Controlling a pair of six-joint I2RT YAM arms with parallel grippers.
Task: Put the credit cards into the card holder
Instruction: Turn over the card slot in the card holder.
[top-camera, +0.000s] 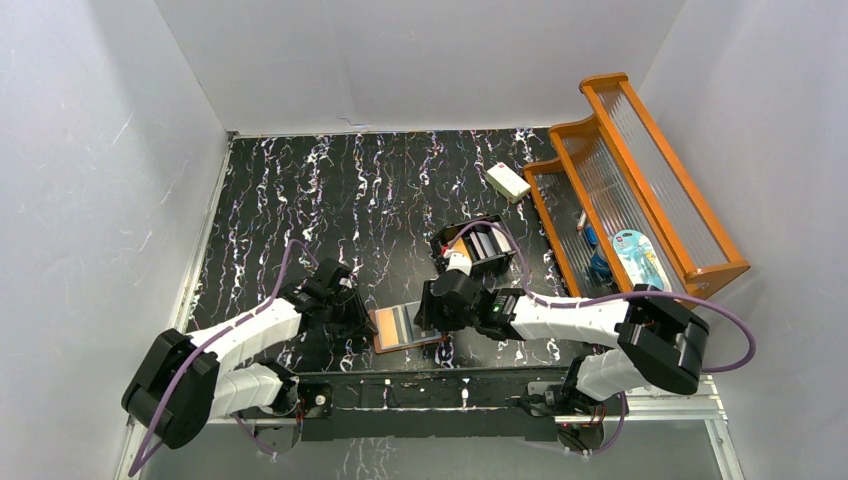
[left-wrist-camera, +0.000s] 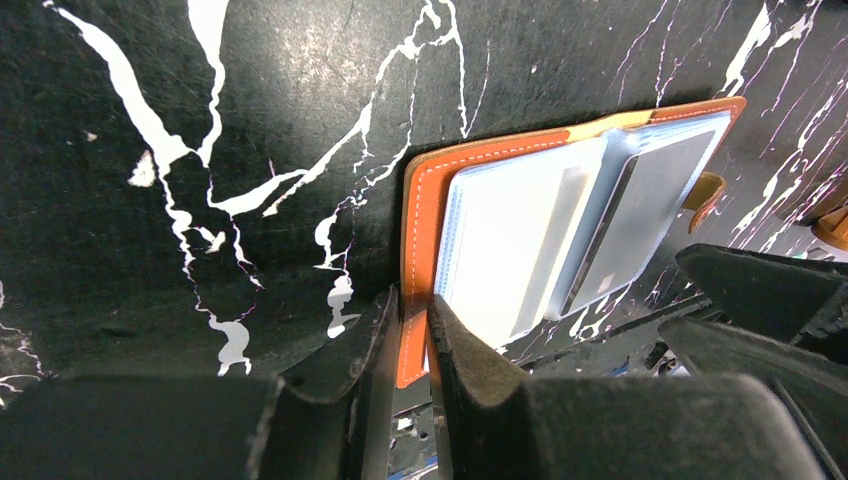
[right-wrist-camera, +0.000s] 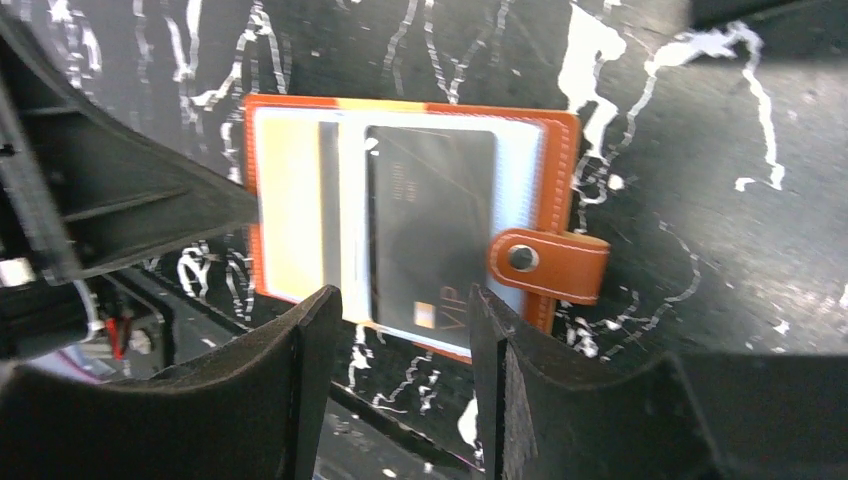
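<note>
One card holder (left-wrist-camera: 425, 200), L pincer (left-wrist-camera: 413, 300) clamped on edge, R pincer (right-wrist-camera: 403, 300) spread above grey card (right-wrist-camera: 430, 210)

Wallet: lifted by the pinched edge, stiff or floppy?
Probably floppy: the wallet looks like thin stitched leather, so the unheld side likely sags. Likely light. The grey card looks only partly tucked in, so it may slide out if tilted.

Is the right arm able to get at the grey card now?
Likely yes: the right gripper stands open astride the near edge of the grey card, while the left gripper pinches the card holder at the other half's edge.
</note>
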